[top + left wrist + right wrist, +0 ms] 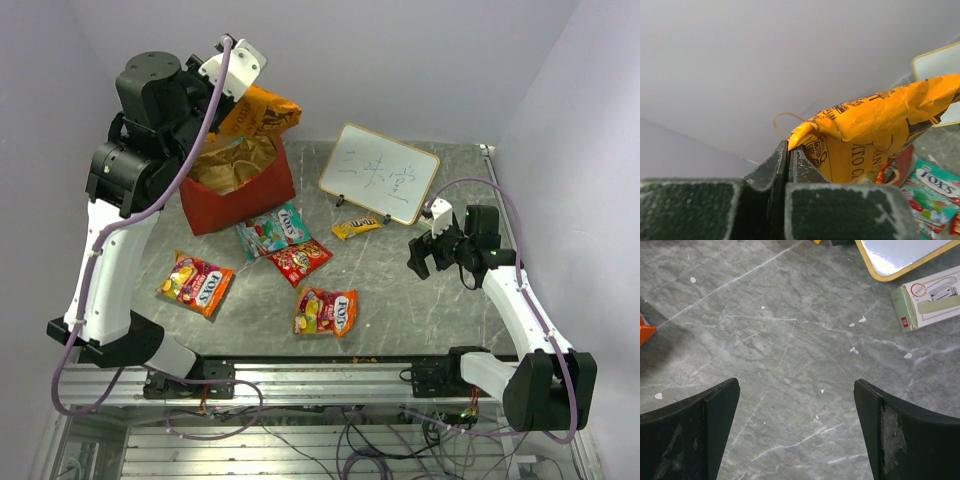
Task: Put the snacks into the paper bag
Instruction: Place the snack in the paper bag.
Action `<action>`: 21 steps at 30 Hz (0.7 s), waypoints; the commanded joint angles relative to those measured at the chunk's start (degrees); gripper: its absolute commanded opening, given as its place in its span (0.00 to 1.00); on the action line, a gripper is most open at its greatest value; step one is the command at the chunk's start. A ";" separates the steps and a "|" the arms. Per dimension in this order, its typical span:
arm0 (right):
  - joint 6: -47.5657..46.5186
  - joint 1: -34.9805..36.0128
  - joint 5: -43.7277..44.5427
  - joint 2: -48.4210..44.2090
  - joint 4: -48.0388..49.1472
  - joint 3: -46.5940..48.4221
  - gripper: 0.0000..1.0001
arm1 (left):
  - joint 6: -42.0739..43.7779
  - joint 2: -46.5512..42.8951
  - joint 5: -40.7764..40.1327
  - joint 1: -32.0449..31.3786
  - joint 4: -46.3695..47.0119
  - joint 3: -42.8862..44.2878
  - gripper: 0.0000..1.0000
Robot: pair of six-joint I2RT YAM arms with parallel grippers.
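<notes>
A big orange chip bag [265, 112] hangs over the mouth of the red paper bag [240, 200] at the back left. My left gripper [788, 145] is shut on a corner of the orange chip bag [875, 135]. On the table in front of the bag lie a teal candy pack [272, 230], a red pack [300, 260], two orange-red Fox's packs [197, 283] [325, 311] and a small yellow pack [356, 227]. My right gripper [425, 255] hovers at the right. It is open [797, 390] over bare table, holding nothing.
A whiteboard [380, 172] with writing leans at the back right. A small white box [930, 297] lies near its edge. Purple walls close in on the table at the back and both sides, and a metal rail [320, 380] runs along the front.
</notes>
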 commanded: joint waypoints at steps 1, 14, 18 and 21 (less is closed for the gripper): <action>-0.60 -0.40 -0.85 -0.34 0.05 -0.19 0.98 | 3.13 0.21 0.13 4.56 7.44 -1.64 0.07; -0.78 -0.40 -1.09 -0.59 -0.12 -0.28 0.98 | 5.89 5.76 7.55 13.78 8.03 -5.06 0.07; -0.79 -0.41 -1.10 -0.81 0.00 -0.40 0.98 | 6.09 7.94 9.42 14.44 7.78 -4.91 0.07; -0.87 -0.40 -1.01 -0.92 -0.09 -0.32 0.98 | 5.84 9.26 11.17 14.45 6.89 -4.83 0.07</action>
